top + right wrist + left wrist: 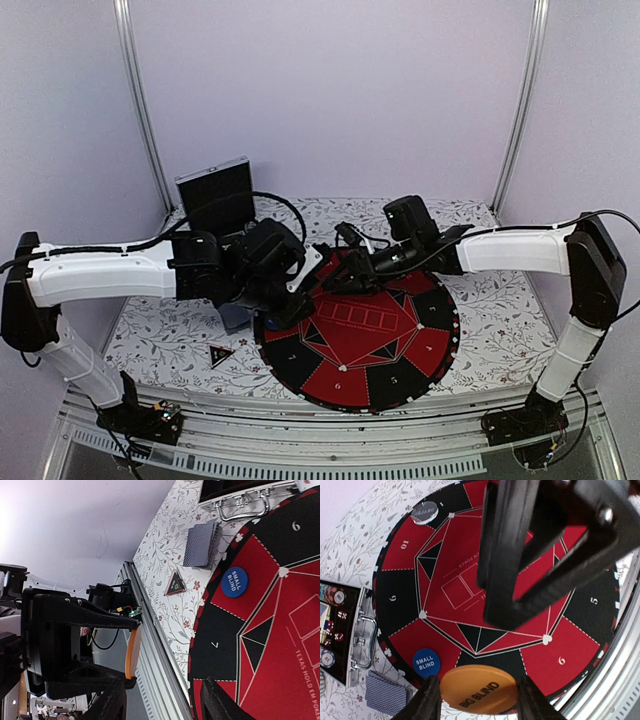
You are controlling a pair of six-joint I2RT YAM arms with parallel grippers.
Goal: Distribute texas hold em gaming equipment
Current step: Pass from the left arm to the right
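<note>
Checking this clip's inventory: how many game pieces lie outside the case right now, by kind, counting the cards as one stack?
blue blind button: 1
orange blind button: 1
grey dealer button: 1
black triangular marker: 1
card stack: 1
Total: 5

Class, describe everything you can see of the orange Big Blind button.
The orange Big Blind button is a thin, flat, round disc, plastic-looking, with BIG BLIND printed in black. The left gripper pinches its rim between both fingers, holding it apparently lifted above the edge of the mat. The right wrist view shows it edge-on.
</note>
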